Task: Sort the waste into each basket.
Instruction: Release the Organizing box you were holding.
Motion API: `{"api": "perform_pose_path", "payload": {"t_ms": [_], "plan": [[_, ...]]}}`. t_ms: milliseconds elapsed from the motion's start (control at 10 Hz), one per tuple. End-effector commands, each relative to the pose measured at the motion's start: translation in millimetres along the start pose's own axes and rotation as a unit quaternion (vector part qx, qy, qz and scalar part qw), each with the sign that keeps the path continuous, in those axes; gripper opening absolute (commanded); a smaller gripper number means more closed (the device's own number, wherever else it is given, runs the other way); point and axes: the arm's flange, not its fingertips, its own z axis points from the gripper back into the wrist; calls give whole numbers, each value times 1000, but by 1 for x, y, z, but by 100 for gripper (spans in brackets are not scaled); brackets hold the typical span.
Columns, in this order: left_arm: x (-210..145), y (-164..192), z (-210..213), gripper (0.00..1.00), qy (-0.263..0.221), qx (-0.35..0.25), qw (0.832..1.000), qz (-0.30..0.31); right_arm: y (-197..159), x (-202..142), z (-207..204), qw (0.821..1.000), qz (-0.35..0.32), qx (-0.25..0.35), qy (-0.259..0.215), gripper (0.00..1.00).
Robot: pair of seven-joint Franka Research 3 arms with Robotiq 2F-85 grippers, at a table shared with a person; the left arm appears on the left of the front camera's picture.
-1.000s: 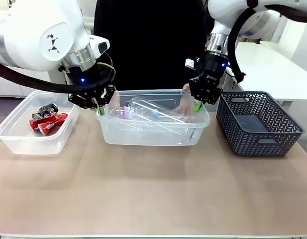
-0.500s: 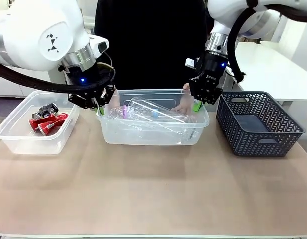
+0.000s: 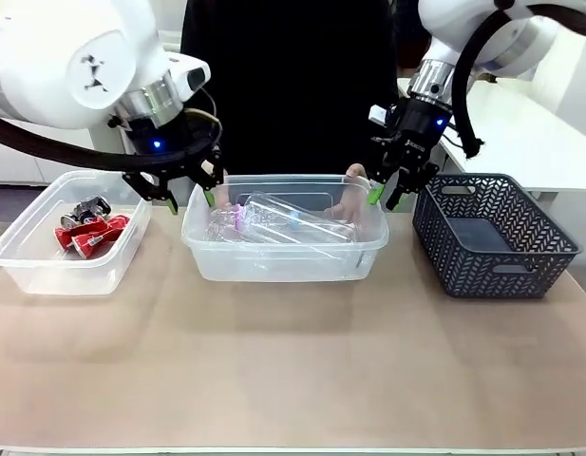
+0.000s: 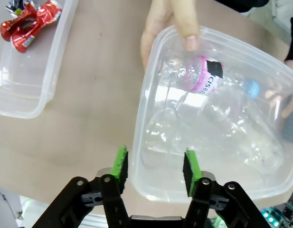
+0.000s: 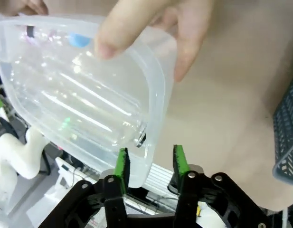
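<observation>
A: Where the worktop (image 3: pixel 293 380) runs toward its far edge, what is listed at the middle?

B: Item one: clear tub (image 3: pixel 285 256), holding clear plastic bottles (image 3: pixel 293 220), one with a pink label and blue cap (image 4: pixel 205 80). A person's hands (image 3: pixel 352 195) grip its far rim, one at each end; in the left wrist view a thumb (image 4: pixel 184 21) hooks over the rim beside the pink label.

A: And toward the left edge?

B: Item two: second clear tub (image 3: pixel 46 261), holding crushed red cans (image 3: pixel 88 236) and a dark crushed can (image 3: pixel 86 211), bunched at its far end.

A: Right edge?

B: Item three: dark grey lattice basket (image 3: pixel 492 237), just beside the middle tub.

A: Left gripper (image 3: pixel 190 198)?

B: Released. Its fingers are spread at the middle tub's left end; in the left wrist view the green pads (image 4: pixel 120 163) straddle the tub's rim, one pad outside and one over the inside. I cannot tell if either pad touches.

A: Right gripper (image 3: pixel 386 197)?

B: Released as well, fingers apart at the tub's right end, between tub and lattice basket. In the right wrist view one pad (image 5: pixel 121 164) lies over the tub's corner and the other (image 5: pixel 178 160) outside it, above bare worktop; nothing is clamped.
</observation>
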Motion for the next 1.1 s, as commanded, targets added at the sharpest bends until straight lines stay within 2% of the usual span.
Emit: {"api": "perform_pose_path", "payload": {"t_ms": [0, 200, 500, 600, 700, 1000], "plan": [[-8, 10, 11, 100, -25, 4, 1000, 8, -4, -18, -4, 998, 18, 23, -48, 84], [-12, 14, 17, 100, -31, -18, 999, -7, -4, -26, 1, 989, 33, 34, -137, 100], [-13, 19, 17, 100, -22, -63, 997, -29, -5, -37, 6, 967, 42, 47, -248, 100], [-12, 19, 16, 100, -14, -73, 997, -24, -1, -34, 5, 964, 35, 40, -262, 100], [-12, 7, 20, 100, -26, -36, 999, -14, -3, -26, 23, 976, 20, 37, -212, 100], [-12, 7, 20, 100, -26, -36, 999, -14, -3, -26, 23, 976, 20, 37, -212, 100]]}}
